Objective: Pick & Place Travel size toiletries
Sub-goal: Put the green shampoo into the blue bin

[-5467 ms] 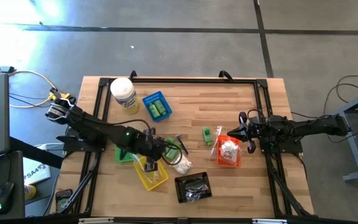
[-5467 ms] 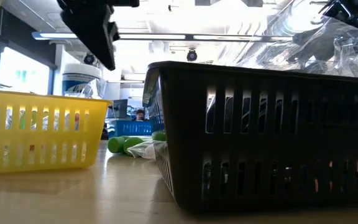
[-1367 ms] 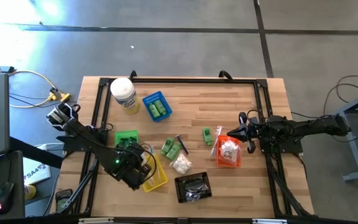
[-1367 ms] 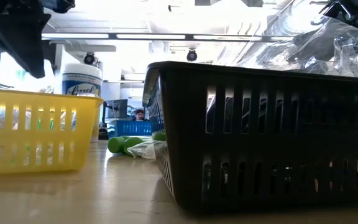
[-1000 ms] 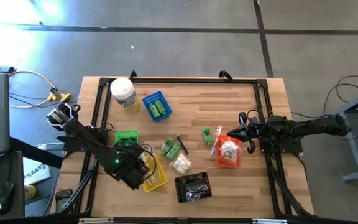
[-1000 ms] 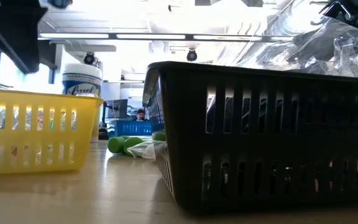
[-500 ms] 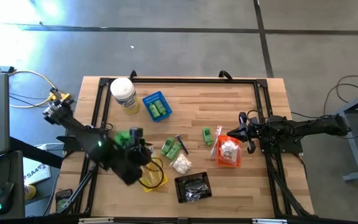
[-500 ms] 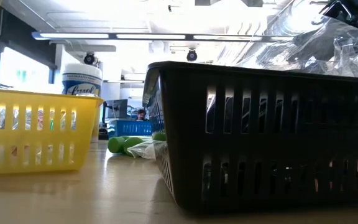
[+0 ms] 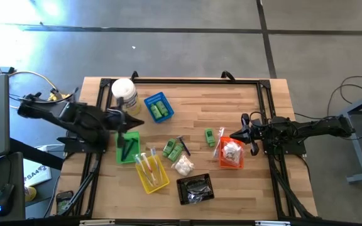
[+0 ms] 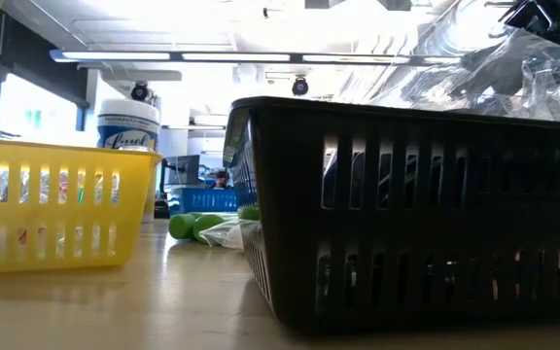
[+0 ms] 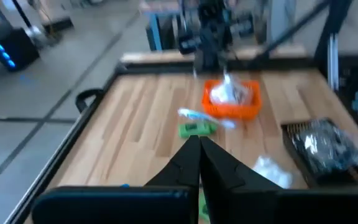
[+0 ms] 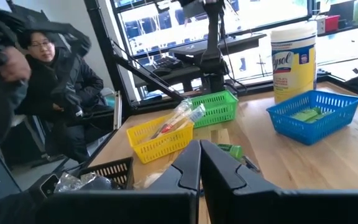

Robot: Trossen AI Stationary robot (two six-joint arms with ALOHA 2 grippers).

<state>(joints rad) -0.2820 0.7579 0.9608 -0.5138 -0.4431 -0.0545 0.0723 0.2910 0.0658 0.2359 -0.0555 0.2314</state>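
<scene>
My left gripper (image 9: 141,123) (image 11: 199,142) is shut and empty. It hovers near the table's left edge, above the green basket (image 9: 129,148) that holds black combs. Clear-wrapped sticks (image 9: 146,164) lie in the yellow basket (image 9: 152,174). Loose on the wood lie two green bottles (image 9: 173,149), a white packet (image 9: 184,166), another green bottle (image 9: 210,136) and a wrapped stick (image 9: 217,142). My right gripper (image 9: 239,134) (image 12: 199,147) is shut and empty, next to the orange basket (image 9: 231,154) of white packets.
A blue basket (image 9: 158,107) with green bottles and a big white jar (image 9: 125,95) stand at the far left. A black basket (image 9: 195,188) with clear-wrapped bits sits at the near edge. A person (image 12: 48,81) sits beyond the table's near left corner. Bare wood (image 9: 231,103) lies at the far right.
My left gripper has risen from over the yellow basket and drawn back toward the table's left and far edges. It has tipped from pointing down to nearly level. The sticks in the yellow basket, covered by the arm before, now show.
</scene>
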